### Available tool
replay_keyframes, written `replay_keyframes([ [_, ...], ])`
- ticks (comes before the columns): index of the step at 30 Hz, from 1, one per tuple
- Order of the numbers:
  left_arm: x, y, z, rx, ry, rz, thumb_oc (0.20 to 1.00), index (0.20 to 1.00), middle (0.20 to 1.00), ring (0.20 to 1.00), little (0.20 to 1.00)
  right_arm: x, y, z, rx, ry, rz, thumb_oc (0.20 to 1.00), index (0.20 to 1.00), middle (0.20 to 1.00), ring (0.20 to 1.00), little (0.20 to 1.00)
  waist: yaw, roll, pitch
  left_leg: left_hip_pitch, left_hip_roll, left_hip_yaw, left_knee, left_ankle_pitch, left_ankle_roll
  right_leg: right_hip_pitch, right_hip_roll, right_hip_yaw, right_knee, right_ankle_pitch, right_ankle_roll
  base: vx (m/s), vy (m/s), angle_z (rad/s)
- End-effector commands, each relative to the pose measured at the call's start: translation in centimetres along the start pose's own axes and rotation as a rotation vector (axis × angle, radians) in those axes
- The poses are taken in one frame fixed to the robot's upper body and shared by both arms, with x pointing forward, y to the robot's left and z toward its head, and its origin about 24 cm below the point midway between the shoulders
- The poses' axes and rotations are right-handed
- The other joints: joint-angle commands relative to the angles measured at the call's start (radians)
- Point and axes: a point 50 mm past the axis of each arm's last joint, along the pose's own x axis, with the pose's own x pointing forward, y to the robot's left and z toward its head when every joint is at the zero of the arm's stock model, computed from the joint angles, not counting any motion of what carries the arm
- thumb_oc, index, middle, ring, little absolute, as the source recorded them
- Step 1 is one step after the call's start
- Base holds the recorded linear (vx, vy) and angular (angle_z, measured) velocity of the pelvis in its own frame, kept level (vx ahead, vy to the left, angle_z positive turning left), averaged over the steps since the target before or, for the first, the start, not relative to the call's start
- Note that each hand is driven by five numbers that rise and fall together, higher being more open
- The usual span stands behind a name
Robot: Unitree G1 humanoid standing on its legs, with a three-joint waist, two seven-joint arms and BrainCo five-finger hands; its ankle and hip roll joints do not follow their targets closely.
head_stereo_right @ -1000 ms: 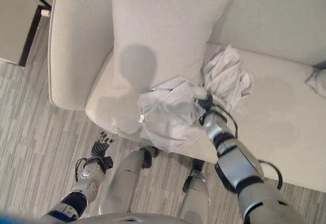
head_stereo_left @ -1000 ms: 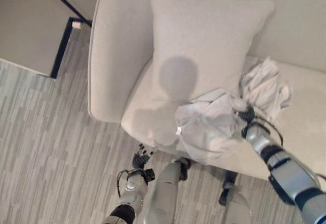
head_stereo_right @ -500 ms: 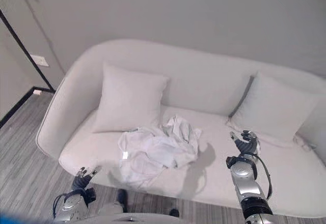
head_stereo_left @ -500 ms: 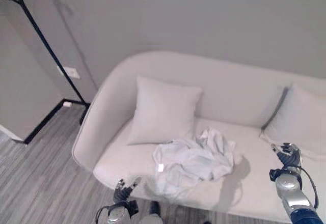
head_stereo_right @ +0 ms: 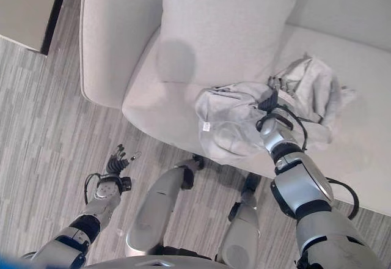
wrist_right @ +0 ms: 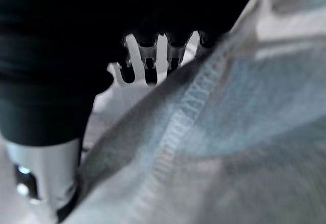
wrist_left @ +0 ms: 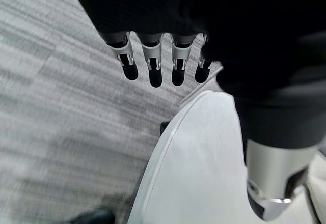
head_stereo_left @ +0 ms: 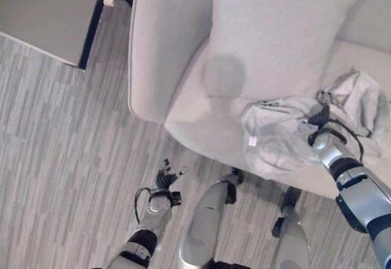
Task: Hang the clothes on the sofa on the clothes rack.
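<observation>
Half a second ago my right hand [head_stereo_right: 269, 105] was already in the garment [head_stereo_right: 244, 125], partly closed. Now it is in the crumpled cloth at centre right of the frame, fingers buried in the folds. My head camera has tipped down, so the wall shows only at top left.

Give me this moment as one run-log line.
phase: grasping | right hand: in garment on sofa, grip unclear | left hand: open, idle above floor | hung: no
</observation>
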Motion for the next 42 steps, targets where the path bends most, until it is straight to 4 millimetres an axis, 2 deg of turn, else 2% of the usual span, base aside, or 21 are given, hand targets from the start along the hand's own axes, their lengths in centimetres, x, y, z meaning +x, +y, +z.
replay_keyframes([
  [1,-0.9,-0.6,0.4,0.209,-0.134,-0.030,1.000,1.000,1.000,1.000,1.000,-0.5,-0.4,-1.9,-0.153,-0.019,-0.081,1.000,1.000,1.000,1.000,1.000,0.002,0.001,-0.101,-0.117,0.174,-0.124,0.095,0.038,-0.105,0.081,0.012,-0.013,-0.031,0.027,0.040,0.05,0.071,-0.07],
  [3,-0.8,-1.2,1.2,0.276,-0.185,-0.046,1.000,1.000,1.000,1.000,1.000,-0.8,0.1,-2.3,-0.189,-0.006,-0.059,1.000,1.000,1.000,1.000,1.000,0.002,0.007,-0.090,-0.146,0.173,-0.121,0.113,0.027,-0.103,0.058,0.006,-0.013,-0.028,0.027,0.043,0.02,0.040,-0.08],
  [5,-0.7,-1.5,1.9,0.311,-0.226,-0.040,1.000,1.000,1.000,1.000,1.000,-2.4,2.7,-3.0,-0.231,0.029,0.085,1.000,1.000,1.000,1.000,1.000,-0.001,0.019,-0.063,-0.196,0.176,-0.115,0.146,0.016,-0.098,0.025,0.001,-0.016,-0.025,0.037,0.046,0.00,0.026,-0.17],
  [6,-0.7,-1.6,1.9,0.346,-0.239,-0.035,1.000,1.000,1.000,1.000,1.000,-3.6,4.3,-2.9,-0.252,0.029,0.173,0.200,0.200,0.200,0.200,0.200,-0.003,0.018,-0.060,-0.208,0.174,-0.117,0.150,0.012,-0.095,0.016,0.003,-0.014,-0.025,0.040,0.047,0.00,-0.019,-0.24],
  [9,-0.8,-1.8,2.0,0.382,-0.265,-0.020,1.000,1.000,1.000,1.000,1.000,-6.4,7.3,-3.0,-0.284,0.031,0.300,0.200,0.200,0.200,0.200,0.200,-0.005,0.016,-0.056,-0.215,0.174,-0.112,0.156,0.009,-0.088,0.017,0.001,-0.016,-0.023,0.039,0.048,0.01,-0.020,-0.14],
  [12,-0.8,-2.0,2.1,0.400,-0.277,0.011,1.000,1.000,1.000,1.000,1.000,-8.0,8.6,-2.8,-0.218,0.064,0.307,0.200,0.200,0.200,0.200,0.200,-0.016,0.007,-0.066,-0.187,0.168,-0.103,0.135,0.011,-0.084,0.018,0.002,-0.011,-0.015,0.037,0.052,-0.02,-0.007,-0.02],
  [13,-0.8,-1.8,2.0,0.406,-0.276,0.024,1.000,1.000,1.000,1.000,1.000,-7.7,8.2,-2.6,-0.145,0.100,0.256,0.200,0.200,0.200,0.200,0.200,-0.026,0.001,-0.071,-0.168,0.169,-0.100,0.123,0.011,-0.083,0.018,0.006,-0.006,-0.010,0.033,0.052,-0.06,-0.023,-0.07],
  [14,-0.9,-1.5,1.7,0.421,-0.267,0.038,1.000,1.000,1.000,1.000,1.000,-6.5,6.7,-2.6,0.022,0.199,0.111,0.200,0.200,0.200,0.200,0.200,-0.040,-0.011,-0.078,-0.142,0.171,-0.097,0.112,0.013,-0.083,0.024,0.011,0.000,0.001,0.029,0.051,-0.07,-0.029,-0.09],
  [16,-1.1,-1.4,1.3,0.437,-0.256,0.041,1.000,1.000,1.000,1.000,1.000,-5.5,5.3,-2.4,0.209,0.295,-0.021,0.200,0.200,0.200,0.200,0.200,-0.055,-0.019,-0.086,-0.121,0.173,-0.099,0.102,0.012,-0.082,0.027,0.018,0.005,0.010,0.023,0.048,-0.05,-0.036,-0.07],
  [18,-1.2,-1.2,0.9,0.451,-0.240,0.039,1.000,1.000,1.000,1.000,1.000,-5.0,4.3,-2.4,0.389,0.369,-0.127,0.200,0.200,0.200,0.200,0.200,-0.067,-0.029,-0.093,-0.100,0.177,-0.103,0.093,0.009,-0.080,0.033,0.024,0.008,0.018,0.017,0.045,-0.04,-0.050,-0.05],
  [20,-1.4,-0.9,0.3,0.467,-0.213,0.035,1.000,1.000,1.000,1.000,1.000,-4.5,2.3,-1.8,0.632,0.405,-0.280,0.200,0.200,0.200,0.200,0.200,-0.083,-0.043,-0.104,-0.061,0.181,-0.108,0.073,0.011,-0.079,0.050,0.033,0.009,0.026,0.006,0.040,-0.04,-0.079,-0.08],
  [21,-1.4,-0.9,0.3,0.468,-0.213,0.034,1.000,1.000,1.000,1.000,1.000,-4.6,2.3,-1.8,0.632,0.407,-0.280,0.200,0.200,0.200,0.200,0.200,-0.082,-0.044,-0.104,-0.059,0.181,-0.108,0.072,0.011,-0.080,0.052,0.032,0.009,0.026,0.006,0.040,-0.04,-0.072,-0.08],
  [25,-1.6,-0.8,0.2,0.479,-0.215,0.021,1.000,1.000,1.000,1.000,1.000,-4.6,0.3,-1.2,0.918,0.433,-0.423,0.200,0.200,0.200,0.200,0.200,-0.096,-0.057,-0.115,-0.014,0.182,-0.120,0.040,0.025,-0.082,0.079,0.043,0.005,0.035,-0.010,0.035,-0.05,-0.071,-0.08],
  [26,-1.6,-0.7,0.2,0.481,-0.214,0.020,1.000,1.000,1.000,1.000,1.000,-4.6,0.3,-1.3,0.919,0.435,-0.422,0.200,0.200,0.200,0.200,0.200,-0.096,-0.058,-0.114,-0.012,0.181,-0.120,0.039,0.026,-0.082,0.081,0.042,0.004,0.035,-0.011,0.034,-0.03,-0.064,0.02],
  [28,-1.8,-0.7,0.0,0.494,-0.206,-0.001,1.000,1.000,1.000,1.000,1.000,-5.0,-0.6,-1.2,1.101,0.453,-0.491,0.200,0.200,0.200,0.200,0.200,-0.102,-0.070,-0.130,0.030,0.180,-0.126,0.001,0.049,-0.088,0.107,0.054,0.002,0.033,-0.024,0.030,-0.08,-0.089,0.05],
  [30,-1.9,-0.6,-0.2,0.497,-0.192,-0.011,1.000,1.000,1.000,1.000,1.000,-5.5,-0.9,-1.3,1.194,0.452,-0.507,0.200,0.200,0.200,0.200,0.200,-0.105,-0.076,-0.138,0.047,0.184,-0.120,-0.023,0.089,-0.080,0.117,0.060,-0.004,0.031,-0.018,0.023,-0.11,-0.074,0.05],
  [34,-2.1,-0.1,-0.9,0.490,-0.155,-0.013,1.000,1.000,1.000,1.000,1.000,-6.4,-0.7,-1.8,1.260,0.462,-0.510,0.200,0.200,0.200,0.200,0.200,-0.108,-0.088,-0.160,0.081,0.190,-0.129,-0.042,0.103,-0.085,0.149,0.071,-0.007,0.029,-0.031,0.019,-0.01,-0.063,0.06],
  [38,-2.7,0.9,-2.4,0.477,-0.074,-0.008,1.000,1.000,1.000,1.000,1.000,-7.7,-0.4,-2.8,1.423,0.493,-0.515,0.200,0.200,0.200,0.200,0.200,-0.112,-0.108,-0.200,0.133,0.205,-0.135,-0.062,0.118,-0.092,0.201,0.088,-0.007,0.024,-0.046,0.011,0.01,-0.072,0.08],
  [42,-2.9,1.4,-2.6,0.490,-0.064,-0.023,1.000,1.000,1.000,1.000,1.000,-7.8,-2.2,-3.0,1.436,0.402,-0.562,0.200,0.200,0.200,0.200,0.200,-0.118,-0.126,-0.244,0.184,0.211,-0.128,-0.108,0.142,-0.098,0.233,0.100,-0.006,0.008,-0.045,0.011,0.02,-0.048,-0.02],
])
